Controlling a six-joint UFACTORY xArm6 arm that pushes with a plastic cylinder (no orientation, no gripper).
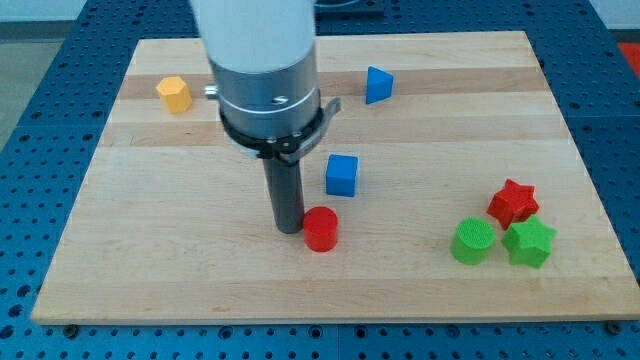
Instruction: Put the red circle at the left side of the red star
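The red circle [321,229] lies on the wooden board [150,260], below its middle. The red star [513,202] lies far to the view's right of it. My tip [290,229] stands just left of the red circle, touching or nearly touching its left side. The rod rises from there to the arm's white and grey body [265,70], which hides part of the board's top middle.
A blue cube [342,175] sits just above and right of the red circle. A green circle [472,241] and a green star [529,243] lie just below the red star. A blue triangular block [378,84] and an orange block [174,94] lie near the top.
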